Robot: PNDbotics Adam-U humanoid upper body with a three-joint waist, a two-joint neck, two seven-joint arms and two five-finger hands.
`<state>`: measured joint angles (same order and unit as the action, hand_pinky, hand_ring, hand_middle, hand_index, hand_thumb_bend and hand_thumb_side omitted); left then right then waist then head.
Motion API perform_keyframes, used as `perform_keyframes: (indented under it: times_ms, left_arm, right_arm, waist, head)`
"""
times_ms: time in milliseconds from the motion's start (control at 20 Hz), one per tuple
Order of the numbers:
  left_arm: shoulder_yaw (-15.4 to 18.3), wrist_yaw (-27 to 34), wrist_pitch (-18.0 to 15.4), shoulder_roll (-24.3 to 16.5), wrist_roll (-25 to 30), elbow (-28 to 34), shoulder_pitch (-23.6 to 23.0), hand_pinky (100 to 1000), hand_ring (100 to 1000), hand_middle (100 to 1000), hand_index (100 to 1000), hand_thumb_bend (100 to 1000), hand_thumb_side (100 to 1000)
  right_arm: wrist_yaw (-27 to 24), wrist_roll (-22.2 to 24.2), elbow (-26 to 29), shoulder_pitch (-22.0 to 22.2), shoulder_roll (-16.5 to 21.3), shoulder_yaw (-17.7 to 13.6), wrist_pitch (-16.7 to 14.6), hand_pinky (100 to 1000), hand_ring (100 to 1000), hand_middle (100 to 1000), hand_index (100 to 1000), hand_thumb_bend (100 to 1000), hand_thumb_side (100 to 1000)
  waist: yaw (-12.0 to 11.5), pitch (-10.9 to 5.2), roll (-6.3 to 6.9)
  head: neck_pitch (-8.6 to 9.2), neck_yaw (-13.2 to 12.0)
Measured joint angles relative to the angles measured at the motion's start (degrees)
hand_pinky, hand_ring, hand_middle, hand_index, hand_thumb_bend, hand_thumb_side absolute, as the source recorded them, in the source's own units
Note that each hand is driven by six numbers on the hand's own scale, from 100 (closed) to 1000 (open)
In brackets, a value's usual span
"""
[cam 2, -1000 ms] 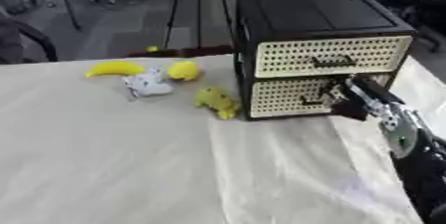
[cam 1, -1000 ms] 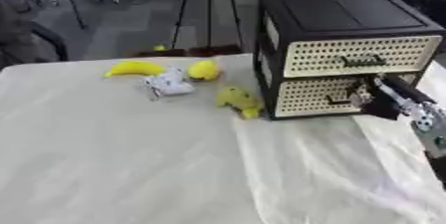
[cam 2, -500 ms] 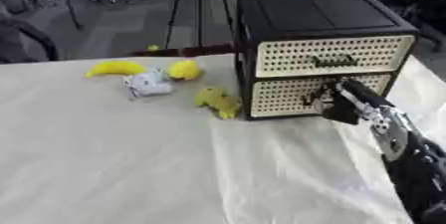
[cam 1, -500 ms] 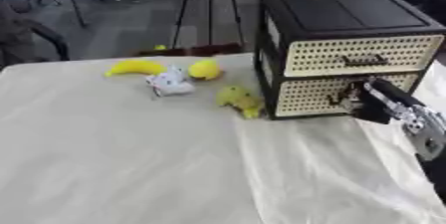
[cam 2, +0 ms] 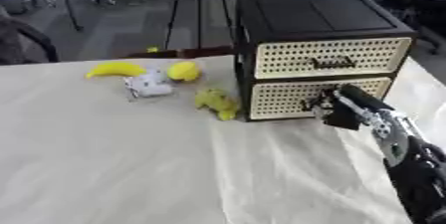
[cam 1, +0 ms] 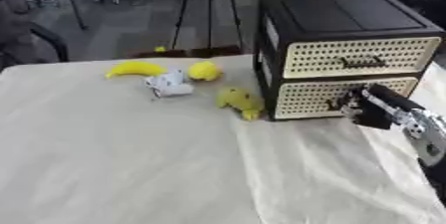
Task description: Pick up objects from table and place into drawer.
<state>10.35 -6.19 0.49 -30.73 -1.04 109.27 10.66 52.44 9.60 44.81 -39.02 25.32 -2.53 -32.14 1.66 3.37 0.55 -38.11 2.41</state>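
Note:
A black two-drawer cabinet with cream perforated fronts stands at the table's right rear. My right hand is at the lower drawer, its fingers curled at the drawer's small handle. The drawer front looks level with the cabinet. To the left lie a yellow banana, a yellow round fruit, a small white and grey object and a yellow lumpy toy close to the cabinet's lower left corner. The left hand does not show.
A cream cloth covers the table, with a fold running down from the cabinet. Behind the table are a dark chair, tripod legs and a grey floor.
My right hand has shifted slightly left along the lower drawer front toward its handle. The objects on the cloth lie as before.

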Motion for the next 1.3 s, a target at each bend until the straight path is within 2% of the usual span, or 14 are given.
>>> perform_keyframes:
  times_ms: [400, 650, 850, 1100, 1300]
  left_arm:
    - [0.0, 0.0, 0.0, 0.0, 0.0, 0.0, 0.0, 647, 484, 568, 720, 483, 847]
    - [0.0, -0.1, 0.0, 0.0, 0.0, 0.0, -0.1, 647, 484, 568, 720, 483, 848]
    - [0.0, -0.2, 0.1, 0.0, 0.1, 0.0, -0.1, 647, 482, 568, 720, 483, 850]
    - [0.0, -0.4, 0.3, -0.1, 0.3, -0.2, -0.2, 647, 481, 567, 720, 482, 854]
    - [0.0, -0.4, 0.2, -0.1, 0.4, -0.4, -0.2, 647, 481, 567, 720, 481, 854]
  right_arm:
    - [0.0, 0.9, 7.2, 5.4, 1.1, 0.4, -1.0, 100, 100, 100, 547, 100, 898]
    - [-2.6, 2.1, 13.4, 9.7, 2.1, 0.4, -1.1, 100, 100, 100, 547, 100, 899]
    - [-4.3, 3.4, 16.0, 10.8, 2.3, 0.4, -0.5, 100, 100, 100, 548, 100, 909]
    - [-7.5, 3.3, 21.9, 16.5, 3.2, 0.0, -1.6, 100, 100, 103, 548, 100, 913]
    - [-9.6, 4.9, 27.3, 19.7, 3.4, -0.7, -0.3, 100, 100, 104, 548, 100, 920]
  waist:
    - [0.4, -0.02, -0.52]
    - [0.7, -0.02, -0.87]
    - [0.8, 0.01, -0.99]
    - [1.3, 0.04, -1.66]
    - [1.5, 0.04, -1.74]
  head:
    - [0.01, -0.2]
    - [0.02, -0.4]
    - [0.04, -0.6]
    - [0.3, -1.2]
    - [0.45, -1.3]
